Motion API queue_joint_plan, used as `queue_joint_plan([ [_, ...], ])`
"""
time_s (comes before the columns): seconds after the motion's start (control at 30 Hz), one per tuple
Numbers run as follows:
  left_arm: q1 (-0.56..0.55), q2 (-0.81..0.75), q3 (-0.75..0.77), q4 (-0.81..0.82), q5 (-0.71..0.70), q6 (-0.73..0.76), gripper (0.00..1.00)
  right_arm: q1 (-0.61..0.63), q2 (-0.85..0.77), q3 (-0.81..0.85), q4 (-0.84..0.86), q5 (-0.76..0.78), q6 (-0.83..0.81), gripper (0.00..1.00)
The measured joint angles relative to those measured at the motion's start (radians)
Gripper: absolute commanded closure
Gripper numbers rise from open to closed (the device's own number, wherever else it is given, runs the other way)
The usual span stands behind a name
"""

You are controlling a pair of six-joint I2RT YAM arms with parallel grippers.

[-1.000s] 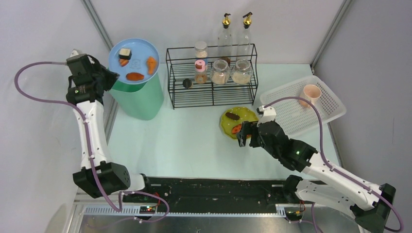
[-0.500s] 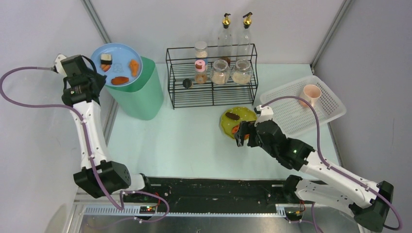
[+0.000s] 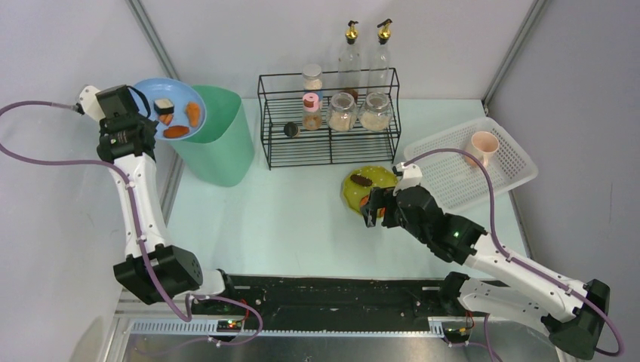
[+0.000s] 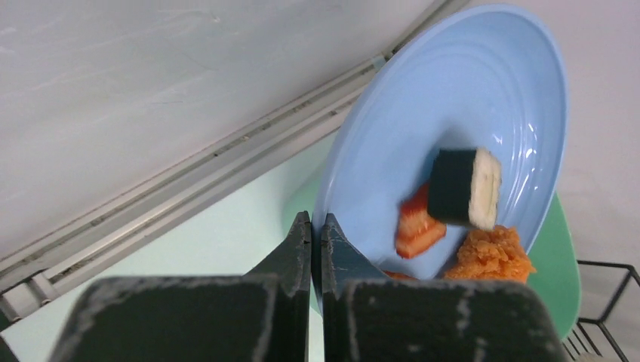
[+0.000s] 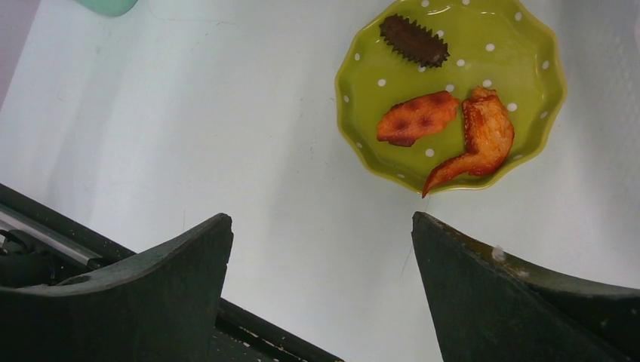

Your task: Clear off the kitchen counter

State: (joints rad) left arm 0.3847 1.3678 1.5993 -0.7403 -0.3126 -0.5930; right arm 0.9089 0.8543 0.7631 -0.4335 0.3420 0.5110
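**Blue plate tipping over the bin, green plate next**

My left gripper [image 4: 317,222] is clamped hard on the rim of the blue plate [image 4: 483,83], its 2 jaws pressed together with only the plate's edge between them. I have the plate raised off the table and tilted over the mouth of the green bin [image 3: 223,147]. The sushi roll [image 4: 464,187] and the orange pieces beside it sit on the lower part of the plate and have not dropped. I judge the step in hand to be scraping leftovers into the bin.

My right gripper [image 5: 321,219] hangs wide open and empty well above the kitchen counter [image 3: 287,219], near the green dotted plate [image 5: 528,45] but not touching it. That plate rests flat on the counter in front of the wire rack [image 3: 332,151] and carries 3 pieces, a chicken wing [image 5: 483,136] among them.

The counter itself is the pale mint top spanning the whole workspace, carrying the bin at far left, the rack at the back and the white basket [image 3: 513,162] with 1 pink cup [image 3: 483,145] at the right.

Next, I think the left wrist needs more tilt, holding the rim tight so the plate does not slip into the bin with the food. The right arm would then need to line up 1 jaw under the green plate's scalloped rim, which lies low against the counter.
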Motion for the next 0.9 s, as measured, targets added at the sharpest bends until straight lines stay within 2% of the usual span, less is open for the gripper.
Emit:
queue_joint_plan([
  [0.3,-0.048,-0.002,-0.01,0.045,-0.135,0.064,1.0,0.0,0.006,-0.013,0.016,-0.034,0.0,0.08],
  [0.9,-0.281,-0.003,-0.056,0.19,-0.499,0.298,1.0,0.006,-0.013,-0.034,0.027,-0.064,0.001,0.08],
])
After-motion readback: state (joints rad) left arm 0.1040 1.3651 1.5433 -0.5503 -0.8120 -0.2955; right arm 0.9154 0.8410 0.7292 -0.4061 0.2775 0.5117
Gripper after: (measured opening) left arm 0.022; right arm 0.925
